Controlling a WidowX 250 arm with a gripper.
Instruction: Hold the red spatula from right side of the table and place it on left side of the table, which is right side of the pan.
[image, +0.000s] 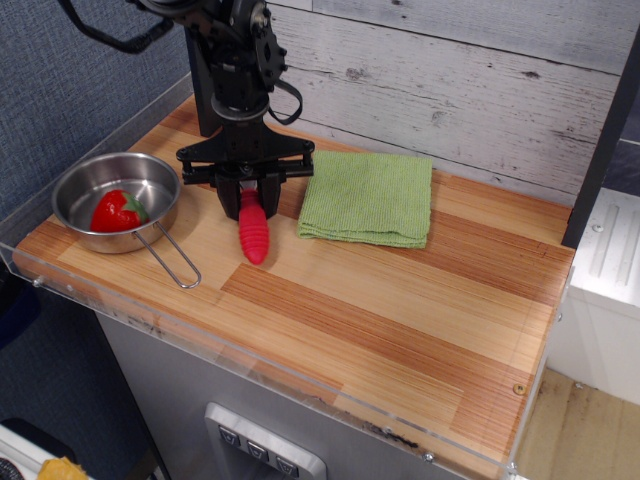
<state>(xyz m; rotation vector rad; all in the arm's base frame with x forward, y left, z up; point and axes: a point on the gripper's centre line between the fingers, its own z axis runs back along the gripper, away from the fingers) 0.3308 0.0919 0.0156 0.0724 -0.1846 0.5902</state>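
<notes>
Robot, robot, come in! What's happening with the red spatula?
Gripper shut on red spatula. Spatula low over table, right of pan. Nothing blocking.

Folded green cloth (368, 198) mid-table; red strawberry toy (117, 211) left.
</notes>
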